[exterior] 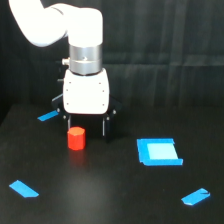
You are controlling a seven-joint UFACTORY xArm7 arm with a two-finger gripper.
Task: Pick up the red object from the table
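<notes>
Black bench (110,195) stretching wide, the red object (76,138) is sitting left of centre while the hand (86,127) is hovering open and empty just above and right, needing to centre leftward before lowering and closing.

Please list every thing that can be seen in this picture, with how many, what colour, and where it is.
red object: 1, bright red-orange, on the table just below the gripper, toward the exterior view's left.
blue square patch: 1, blue with a paler middle, flat on the table at the exterior view's right.
blue tape strips: 3, blue; one at the left behind the gripper, one at the lower left, one at the lower right.
table: 1, matte black, across the lower part.
curtain: 1, black, behind the table.
arm: 1, white.
gripper: 1, white body, dark fingers, open, above the red object.
</notes>
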